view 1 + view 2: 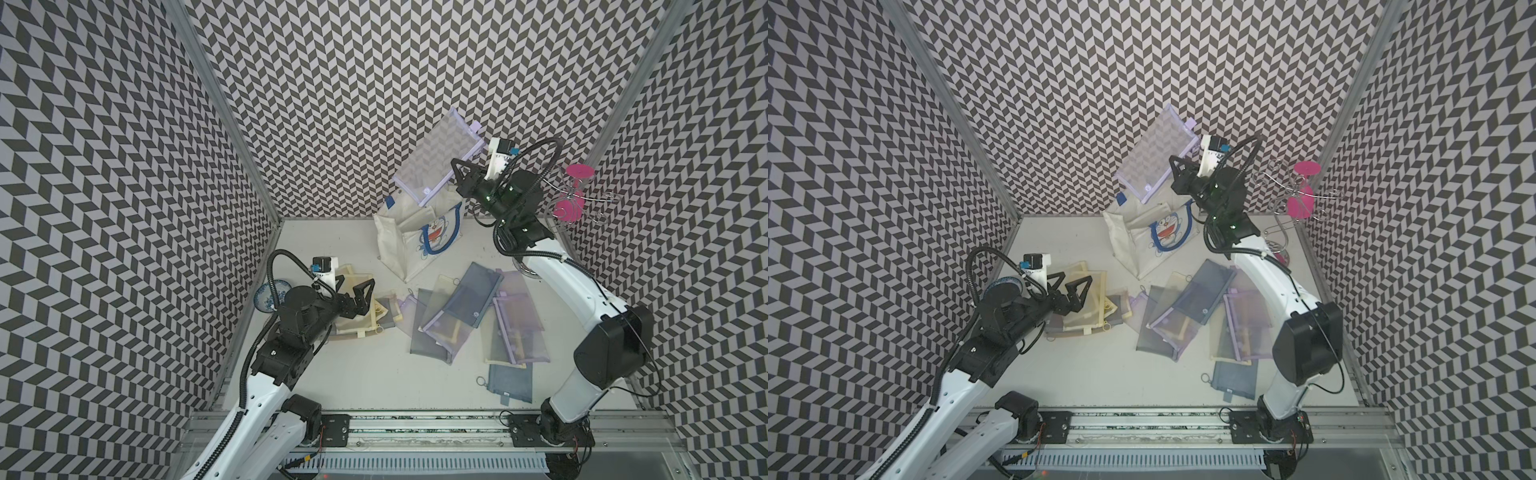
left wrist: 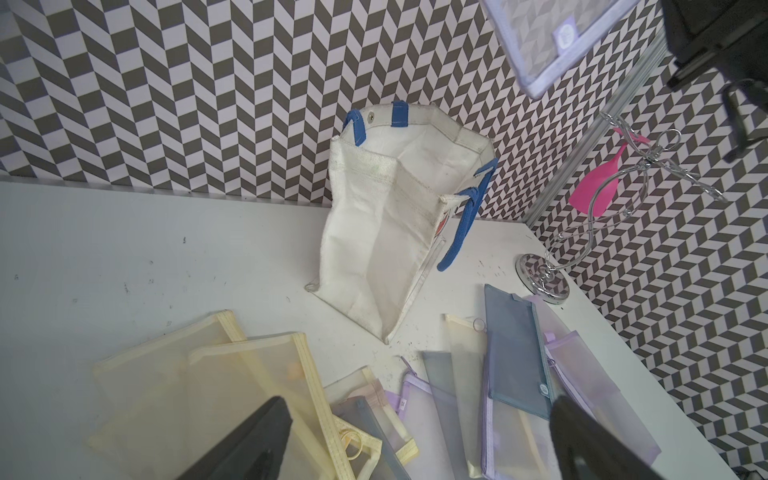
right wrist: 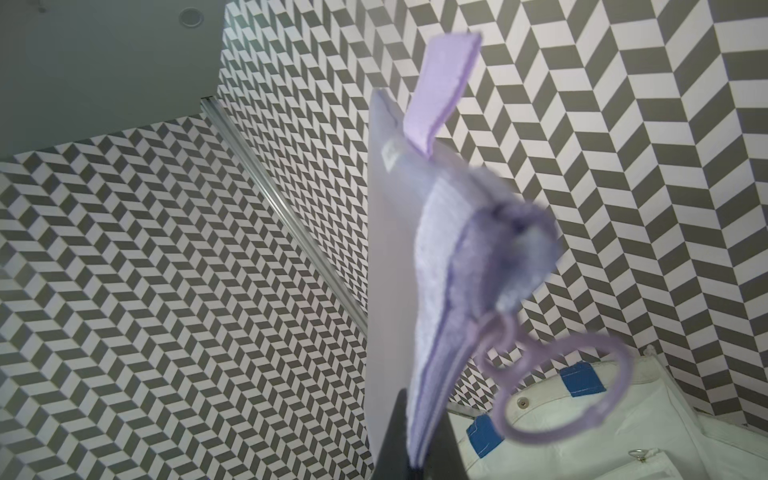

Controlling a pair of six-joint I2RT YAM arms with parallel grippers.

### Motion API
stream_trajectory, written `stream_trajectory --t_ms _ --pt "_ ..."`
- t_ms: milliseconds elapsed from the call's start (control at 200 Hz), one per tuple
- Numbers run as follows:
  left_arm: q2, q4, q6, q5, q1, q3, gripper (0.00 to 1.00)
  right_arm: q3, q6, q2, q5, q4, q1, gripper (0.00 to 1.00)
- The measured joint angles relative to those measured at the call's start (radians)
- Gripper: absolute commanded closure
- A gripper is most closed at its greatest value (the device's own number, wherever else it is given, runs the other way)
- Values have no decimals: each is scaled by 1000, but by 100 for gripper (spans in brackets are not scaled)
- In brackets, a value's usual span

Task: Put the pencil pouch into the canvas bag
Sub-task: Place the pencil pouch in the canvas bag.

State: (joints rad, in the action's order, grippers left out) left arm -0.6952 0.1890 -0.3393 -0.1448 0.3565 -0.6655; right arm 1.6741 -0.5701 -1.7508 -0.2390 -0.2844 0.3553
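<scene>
Pencil pouch (image 1: 436,158) was pinched by right hand (image 1: 456,164) above canvas bag (image 1: 399,245), not yet inserted; left hand (image 1: 355,283) was spread.

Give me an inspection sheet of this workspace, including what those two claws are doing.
Surface: white table, dotted with dark specks.
Job's things: lilac pencil pouch held aloft near the open, standing canvas bag; not yet inside.
Clutter: loose mesh pouches, a blue-and-white dish, a chrome stand holding pink pieces.
Grippers: right gripper shut on the pouch's edge; left gripper open over yellow pouches.
Cables: black cables loop over both wrists.
Surroundings: chevron-patterned walls; metal rail in front.
</scene>
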Motion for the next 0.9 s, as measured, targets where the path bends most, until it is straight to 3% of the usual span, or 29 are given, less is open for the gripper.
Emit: stream_trajectory --t_ms 200,396,901 --pt "5 0 -3 2 -4 0 2 162 -71 -231 23 0 -12 100" --pt "15 1 -3 2 -4 0 2 177 -107 -365 45 0 -4 100" --pt "14 1 -3 0 -20 0 3 150 -87 -410 67 -26 9 100"
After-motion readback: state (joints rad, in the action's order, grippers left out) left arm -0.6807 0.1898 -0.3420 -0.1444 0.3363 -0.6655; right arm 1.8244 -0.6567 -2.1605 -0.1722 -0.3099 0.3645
